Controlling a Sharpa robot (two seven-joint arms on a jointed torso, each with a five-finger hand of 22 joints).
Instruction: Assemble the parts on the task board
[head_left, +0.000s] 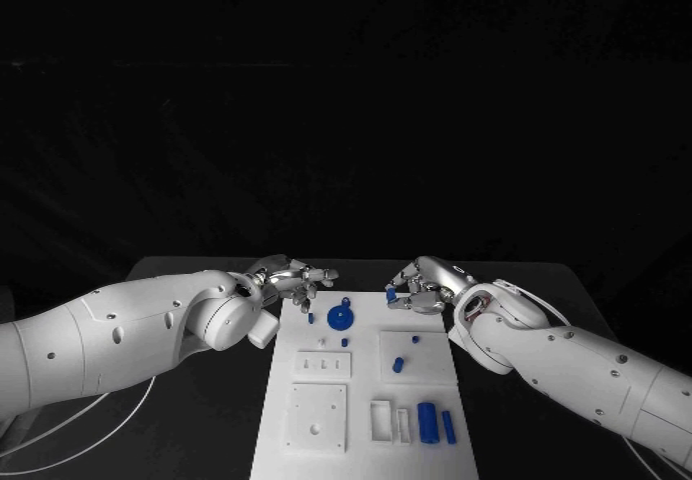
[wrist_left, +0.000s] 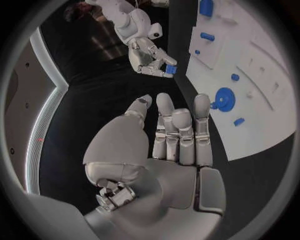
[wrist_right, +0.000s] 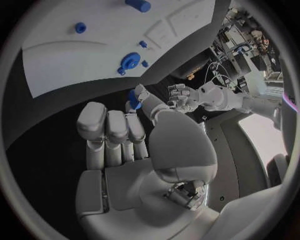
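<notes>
The white task board lies in the middle of the black table. My right hand hovers at the board's far right corner and pinches a small blue part between thumb and finger; the left wrist view shows this part and the right wrist view shows the same part. My left hand hangs over the table by the board's far left corner, fingers stretched out, holding nothing. A blue round disc sits on the board's far end between the hands.
Small blue pegs stand on a raised white plate mid-board. Two blue cylinders lie near the board's front right beside white slotted frames. A tiny blue piece lies left of the disc. Black table lies on both sides.
</notes>
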